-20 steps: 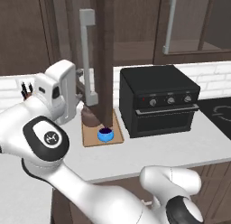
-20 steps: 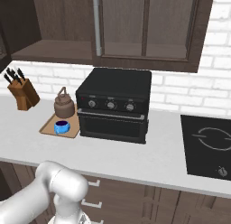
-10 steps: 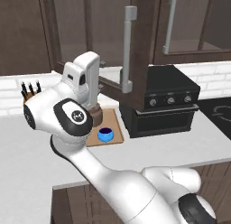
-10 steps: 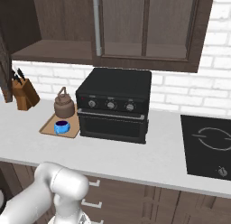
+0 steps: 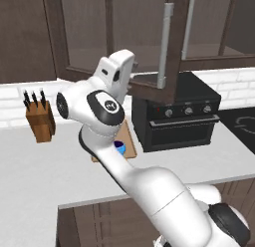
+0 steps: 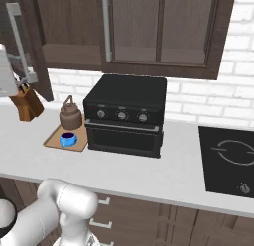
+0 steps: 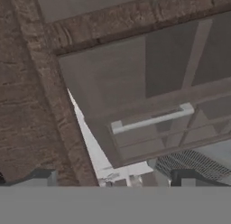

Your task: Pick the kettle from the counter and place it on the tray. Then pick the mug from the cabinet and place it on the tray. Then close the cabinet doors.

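White brick wall (image 6: 198,98), blk oven (image 6: 126,113)

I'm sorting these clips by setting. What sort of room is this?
A rendered home kitchen, most likely: a black countertop oven with knobs on a pale counter, a knife block by the brick backsplash, a cooktop set in the worktop, and dark wood wall cabinets above.

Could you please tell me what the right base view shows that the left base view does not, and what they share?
The right base view alone shows the brown kettle standing on the tray. Both views show the gripper, jaws apart, up by the open cabinet door. Both show the blue mug on the tray, the black oven and the knife block.
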Robot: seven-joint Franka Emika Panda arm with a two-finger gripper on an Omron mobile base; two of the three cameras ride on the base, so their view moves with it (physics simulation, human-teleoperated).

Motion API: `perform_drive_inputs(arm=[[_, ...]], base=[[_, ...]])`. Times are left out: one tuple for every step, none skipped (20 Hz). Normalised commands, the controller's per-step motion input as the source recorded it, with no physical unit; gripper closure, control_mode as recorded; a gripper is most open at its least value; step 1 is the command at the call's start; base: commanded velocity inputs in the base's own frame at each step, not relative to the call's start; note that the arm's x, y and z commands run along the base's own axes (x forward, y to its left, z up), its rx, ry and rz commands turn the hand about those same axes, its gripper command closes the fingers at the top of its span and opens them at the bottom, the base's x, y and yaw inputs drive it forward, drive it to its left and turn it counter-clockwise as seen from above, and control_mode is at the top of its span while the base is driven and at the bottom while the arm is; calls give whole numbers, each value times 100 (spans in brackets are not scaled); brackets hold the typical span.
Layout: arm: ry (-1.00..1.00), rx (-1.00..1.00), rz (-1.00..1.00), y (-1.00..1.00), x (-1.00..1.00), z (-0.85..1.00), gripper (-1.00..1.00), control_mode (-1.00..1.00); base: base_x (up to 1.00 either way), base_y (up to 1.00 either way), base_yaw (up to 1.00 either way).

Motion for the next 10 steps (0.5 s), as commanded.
perform_drive_inputs(arm=[[0, 16, 0, -75, 54, 6, -100, -100], [0, 15, 0, -68, 61, 6, -100, -100], [0, 15, 0, -61, 62, 3, -100, -100], [0, 16, 0, -64, 66, 5, -100, -100], [0, 15, 0, -64, 65, 0, -100, -100], [0, 16, 0, -70, 65, 0, -100, -100], [0, 17, 3, -73, 68, 0, -100, -100], [0, 16, 6, -75, 64, 0, -100, -100], [0, 16, 9, -76, 65, 0, -100, -100], [0, 12, 13, -75, 62, 0, -100, -100]], base=[[0, 0, 0], [0, 0, 0], [0, 0, 0], [0, 0, 0], [0, 0, 0], [0, 0, 0], [0, 0, 0], [0, 0, 0], [0, 0, 0], [0, 0, 0]])
